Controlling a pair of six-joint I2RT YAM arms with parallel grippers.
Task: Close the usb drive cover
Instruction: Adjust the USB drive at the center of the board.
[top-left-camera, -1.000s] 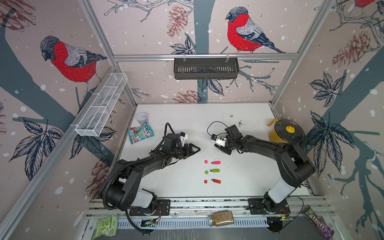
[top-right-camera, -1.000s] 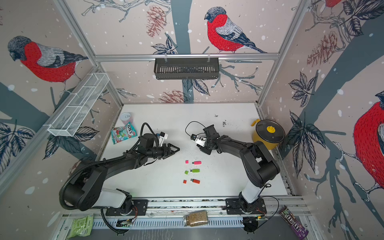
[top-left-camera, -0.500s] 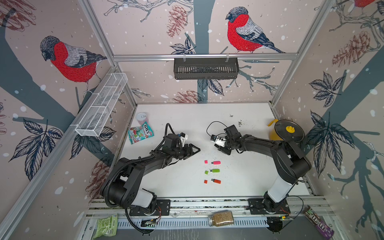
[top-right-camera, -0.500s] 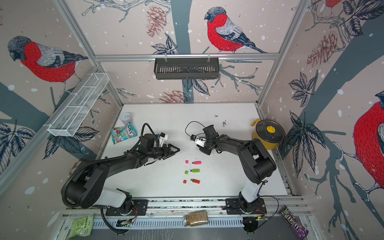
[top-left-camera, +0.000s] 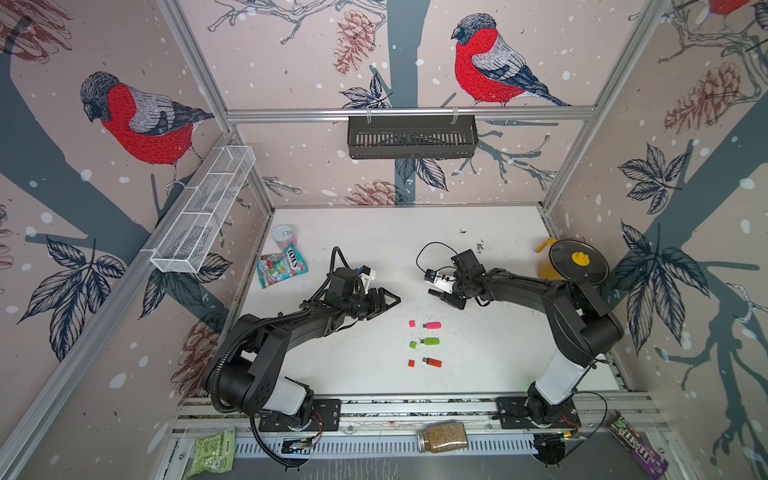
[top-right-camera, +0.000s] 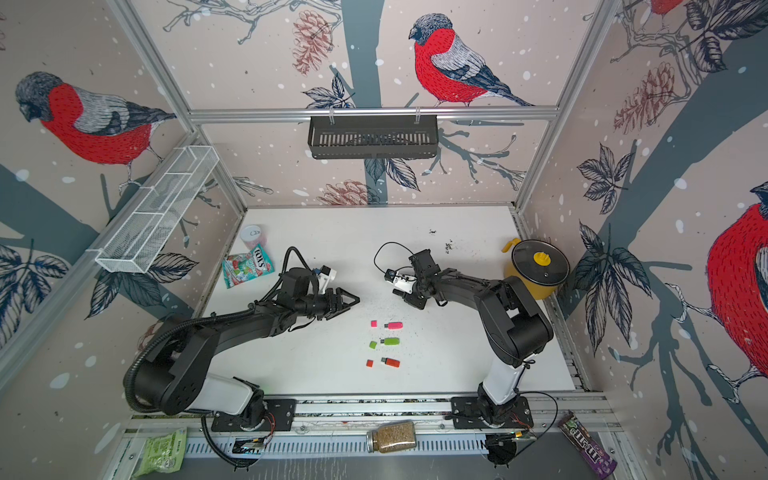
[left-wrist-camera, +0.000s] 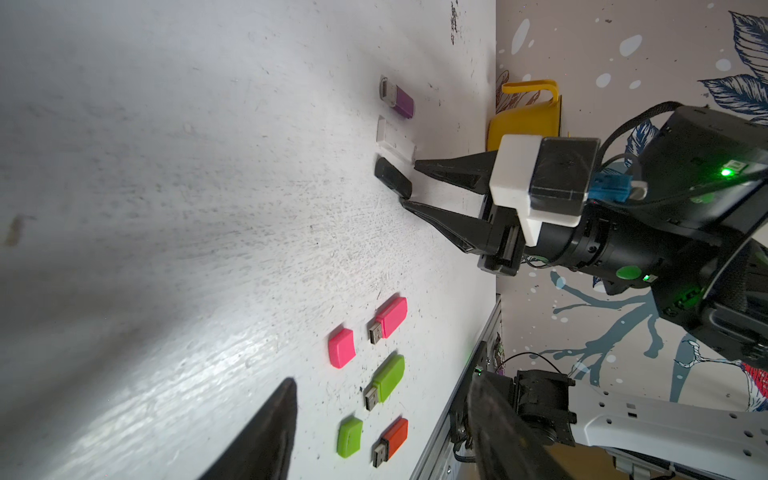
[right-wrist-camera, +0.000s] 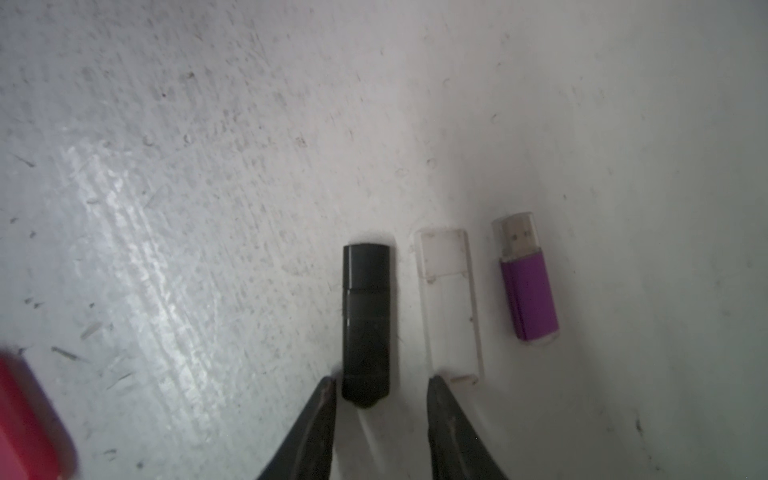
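Right tool (right-wrist-camera: 380, 384) sits low over the white worktop (top-left-camera: 365, 249). Its jaws are apart, tips either side of the near end of a black plastic USB stick (right-wrist-camera: 365, 316). One tip is just beside the stick, the other has a visible gap, so it's not clamped. The stick lies flat w/ its cover on, seam showing across the body.

Parallel & just beside it is a clear plastic USB stick (right-wrist-camera: 451, 303), then a purple USB stick w/ clear cap (right-wrist-camera: 528, 282) fitted over its plug.

Left tool (top-left-camera: 388, 300) hovers over mid-worktop w/ jaws wide apart. It points toward the right tool & is well apart from it.

Three uncapped sticks lie in a column nearer the arm bases, metal plugs bare. Each cap is off, near the plug end & not touching:
- pink USB stick (top-left-camera: 433, 325) & pink cap (top-left-camera: 412, 323)
- green USB stick (top-left-camera: 430, 341) & green cap (top-left-camera: 413, 344)
- orange USB stick (top-left-camera: 434, 363) & orange cap (top-left-camera: 411, 363)

A yellow pot w/ dark lid (top-left-camera: 575, 266) stands at the worktop's right edge. A sweets bag (top-left-camera: 282, 266) & a small can (top-left-camera: 283, 237) are in the far left corner.
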